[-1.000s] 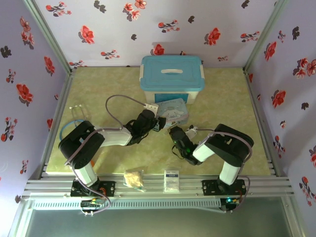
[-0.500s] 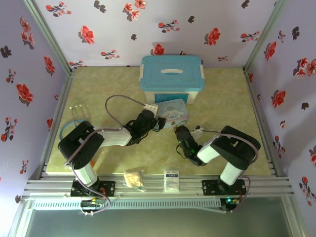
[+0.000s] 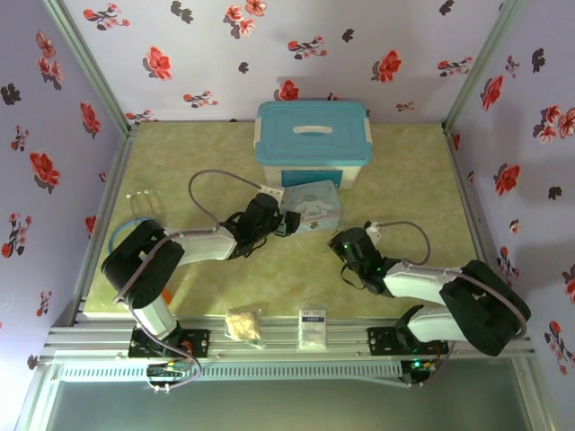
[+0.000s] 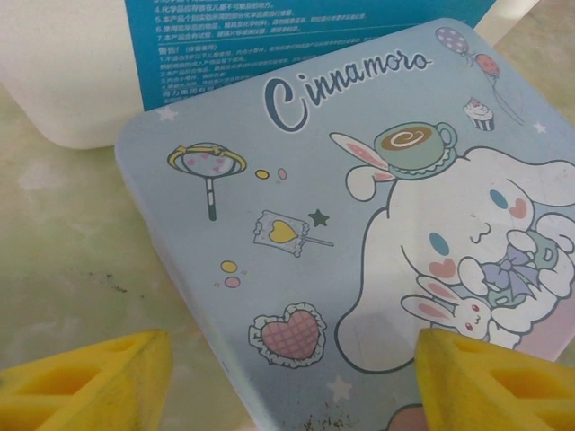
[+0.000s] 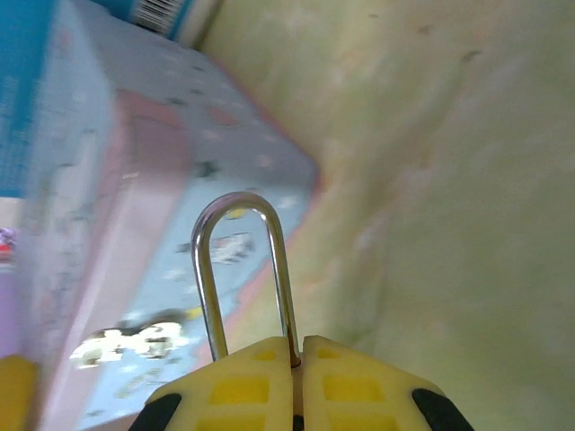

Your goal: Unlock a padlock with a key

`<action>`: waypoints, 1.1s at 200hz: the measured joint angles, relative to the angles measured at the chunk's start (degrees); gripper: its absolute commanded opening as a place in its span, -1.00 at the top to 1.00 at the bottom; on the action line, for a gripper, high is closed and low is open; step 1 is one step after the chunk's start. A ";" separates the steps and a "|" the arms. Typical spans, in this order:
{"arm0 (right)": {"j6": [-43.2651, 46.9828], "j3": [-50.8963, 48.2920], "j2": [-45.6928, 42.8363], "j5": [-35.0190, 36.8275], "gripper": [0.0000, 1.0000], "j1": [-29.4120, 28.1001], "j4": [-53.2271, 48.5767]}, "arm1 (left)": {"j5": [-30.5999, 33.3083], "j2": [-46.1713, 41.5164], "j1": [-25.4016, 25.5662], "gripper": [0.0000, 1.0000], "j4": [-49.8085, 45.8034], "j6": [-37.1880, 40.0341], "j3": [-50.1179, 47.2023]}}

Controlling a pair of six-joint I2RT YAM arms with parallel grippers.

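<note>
Padlock [image 5: 284,287] clamped in your right gripper [image 5: 297,352], shackle [image 5: 235,200] projecting lengthwise toward the tin [image 4: 359,224]; your left gripper [image 4: 292,382], fingers [image 4: 90,382] wide and empty, hovers over the tin's corner.

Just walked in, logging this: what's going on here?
The right gripper is shut on the padlock, whose silver shackle sticks out past its yellow pads, close to the blue cartoon tin. The left gripper is open, poised at that tin's lid. The lock body is hidden, so I can't tell whether it's unlocked.
</note>
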State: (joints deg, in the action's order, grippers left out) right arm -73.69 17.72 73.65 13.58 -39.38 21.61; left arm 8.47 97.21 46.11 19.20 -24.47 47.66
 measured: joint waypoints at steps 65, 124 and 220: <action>9.97 1.99 -4.28 -10.29 1.00 3.32 -14.32 | -0.59 -3.43 -2.64 -0.64 -8.04 -0.74 0.61; 23.04 9.09 -1.84 -12.57 0.87 9.16 -28.04 | -1.31 -10.95 -4.09 -0.68 -12.55 -2.43 0.50; 39.39 19.54 5.62 -9.05 0.39 11.63 -43.95 | -2.36 -14.64 -4.98 -0.73 -14.80 -3.69 -3.72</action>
State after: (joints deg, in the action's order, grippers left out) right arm -34.30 37.26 79.26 4.54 -27.75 -22.35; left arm 6.11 82.56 41.12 4.40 -28.16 43.94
